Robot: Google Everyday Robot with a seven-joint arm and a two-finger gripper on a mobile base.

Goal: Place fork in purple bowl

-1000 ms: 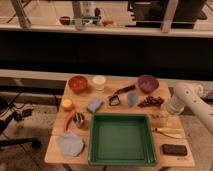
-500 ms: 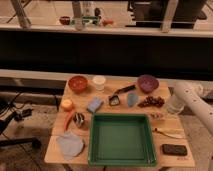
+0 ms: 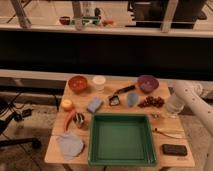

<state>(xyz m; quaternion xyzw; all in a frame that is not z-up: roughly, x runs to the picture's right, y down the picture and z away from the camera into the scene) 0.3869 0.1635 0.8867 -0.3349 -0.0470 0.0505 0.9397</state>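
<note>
Reaching in from the right, the white arm point(image 3: 192, 102) bends down over the right edge of the wooden bench point(image 3: 112, 85). Its gripper point(image 3: 171, 109) sits low, just right of a bunch of dark red grapes point(image 3: 151, 102). Whether it is open or closed cannot be told, nor whether it has hold of anything.

The fork point(image 3: 156, 116) shows as a thin silvery sliver on the bench, just below the grapes and beside the gripper, off the upper right corner of the green tray point(image 3: 122, 159). The purple bowl point(image 3: 147, 83) stands at the back right of the bench, beyond the grapes and apart from the fork.

A cream-yellow-handled utensil point(image 3: 169, 132) lies right of the tray, with a flat black object point(image 3: 174, 149) nearer the front. Along the back stand a red-orange bowl point(image 3: 78, 83) and a white cup point(image 3: 99, 82). A blue sponge point(image 3: 94, 104), a red pepper point(image 3: 69, 120) and a grey cloth point(image 3: 70, 144) lie on the left side.
</note>
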